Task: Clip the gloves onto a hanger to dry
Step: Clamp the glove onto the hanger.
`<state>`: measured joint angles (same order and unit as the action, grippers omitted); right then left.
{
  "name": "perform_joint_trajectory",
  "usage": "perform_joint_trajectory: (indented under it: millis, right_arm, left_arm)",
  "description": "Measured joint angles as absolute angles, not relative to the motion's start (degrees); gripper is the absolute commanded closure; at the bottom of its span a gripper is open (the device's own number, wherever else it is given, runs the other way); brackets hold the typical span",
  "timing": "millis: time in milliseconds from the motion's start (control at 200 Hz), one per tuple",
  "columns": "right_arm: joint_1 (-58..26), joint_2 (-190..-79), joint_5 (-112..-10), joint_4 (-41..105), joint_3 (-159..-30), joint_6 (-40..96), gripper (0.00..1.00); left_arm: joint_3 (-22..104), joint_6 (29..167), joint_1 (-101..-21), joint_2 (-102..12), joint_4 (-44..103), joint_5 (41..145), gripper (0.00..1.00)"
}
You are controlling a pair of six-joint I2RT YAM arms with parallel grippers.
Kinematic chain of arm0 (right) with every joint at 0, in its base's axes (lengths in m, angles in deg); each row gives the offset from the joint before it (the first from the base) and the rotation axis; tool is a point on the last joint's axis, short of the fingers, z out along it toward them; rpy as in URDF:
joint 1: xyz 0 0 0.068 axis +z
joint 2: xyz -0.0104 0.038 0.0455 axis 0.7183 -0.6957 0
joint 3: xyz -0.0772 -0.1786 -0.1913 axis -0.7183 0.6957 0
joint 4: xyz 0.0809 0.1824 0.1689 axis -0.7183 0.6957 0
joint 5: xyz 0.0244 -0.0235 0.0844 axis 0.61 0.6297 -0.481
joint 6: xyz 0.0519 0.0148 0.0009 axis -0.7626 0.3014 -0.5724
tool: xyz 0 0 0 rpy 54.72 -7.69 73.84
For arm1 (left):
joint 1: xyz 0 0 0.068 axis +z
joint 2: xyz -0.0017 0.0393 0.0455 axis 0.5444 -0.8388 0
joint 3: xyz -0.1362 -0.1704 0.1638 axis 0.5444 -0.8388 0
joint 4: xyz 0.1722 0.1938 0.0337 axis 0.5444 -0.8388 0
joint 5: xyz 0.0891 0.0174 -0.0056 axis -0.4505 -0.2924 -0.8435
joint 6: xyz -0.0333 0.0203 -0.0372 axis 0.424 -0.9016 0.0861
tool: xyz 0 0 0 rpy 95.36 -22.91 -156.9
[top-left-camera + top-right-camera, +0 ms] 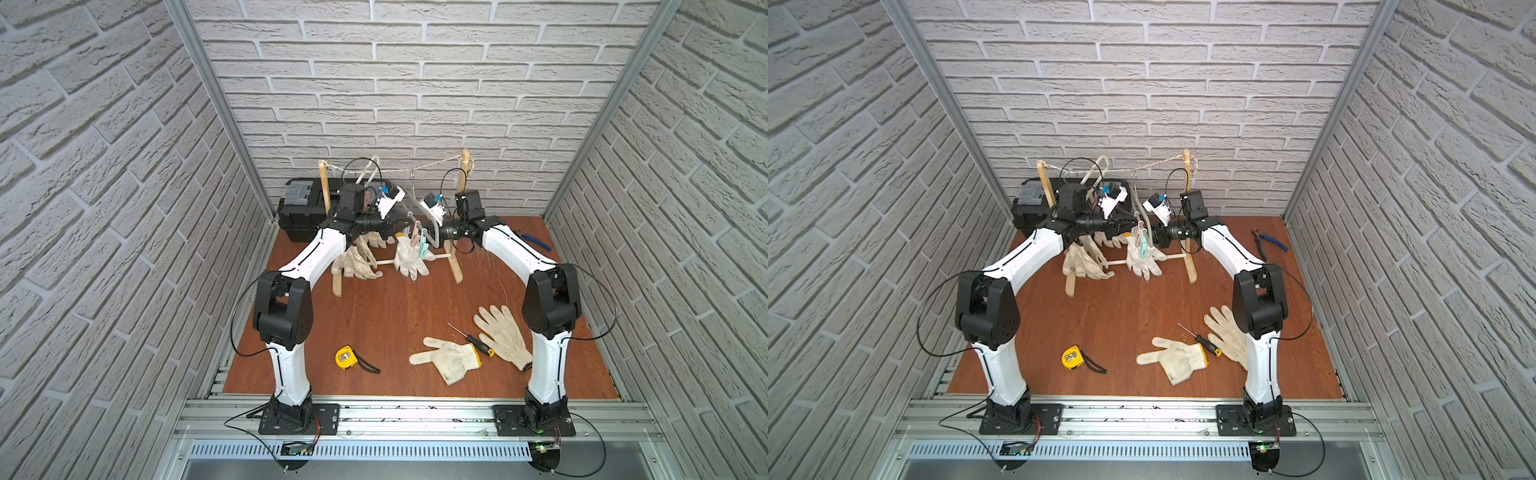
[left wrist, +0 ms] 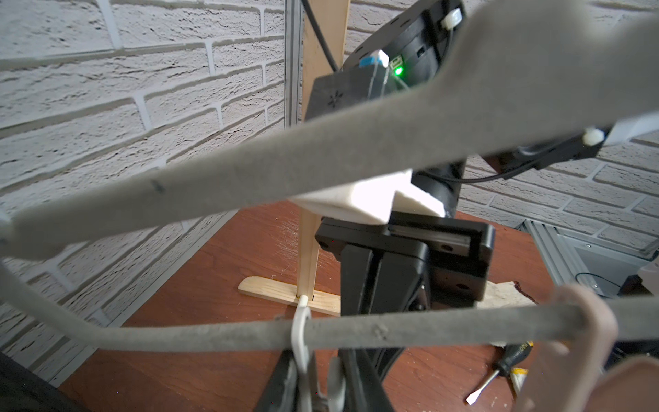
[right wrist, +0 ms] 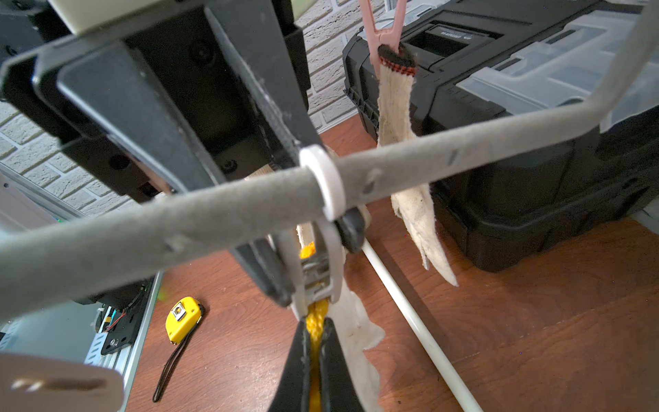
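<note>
A grey flocked hanger (image 3: 178,221) hangs from the rope between two wooden posts at the back. My left gripper (image 2: 317,371) is shut on a white clip (image 3: 331,249) hooked over the hanger's lower bar (image 2: 214,335). My right gripper (image 3: 315,323) is shut on the yellow cuff edge of a glove (image 3: 356,331) and holds that edge at the clip's mouth. In both top views this glove (image 1: 409,259) (image 1: 1142,262) dangles below the two grippers. A glove with a dark red cuff (image 3: 396,107) hangs from a pink clip (image 3: 383,28). More gloves (image 1: 357,262) hang at the left. Two gloves (image 1: 451,359) (image 1: 503,334) lie on the table.
A screwdriver (image 1: 473,340) lies between the two loose gloves. A yellow tape measure (image 1: 346,357) sits front centre. A black toolbox (image 1: 301,208) stands back left, and blue-handled pliers (image 1: 536,241) lie back right. The wooden rack posts (image 1: 461,232) and white crossbar (image 3: 410,314) stand under the hanger.
</note>
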<state>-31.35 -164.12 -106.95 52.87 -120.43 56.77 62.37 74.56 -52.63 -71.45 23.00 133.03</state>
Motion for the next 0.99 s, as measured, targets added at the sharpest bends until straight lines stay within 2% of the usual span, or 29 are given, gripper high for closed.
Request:
perform_joint_trajectory:
  millis: [560, 745, 995]
  right_arm:
    - [-31.83, -161.58, -105.90, 50.23, -118.73, 54.00, 0.98]
    - [-31.83, -161.60, -105.33, 50.14, -118.73, 53.63, 0.97]
    - [-31.83, -161.60, -104.37, 49.42, -118.73, 53.67, 0.85]
  left_arm:
    - [62.92, 72.88, -53.28, -71.45, 22.60, 131.37, 0.77]
    - [62.92, 72.92, -53.39, -71.45, 22.58, 130.97, 0.65]
    - [62.92, 72.97, -53.63, -71.49, 21.36, 128.68, 0.47]
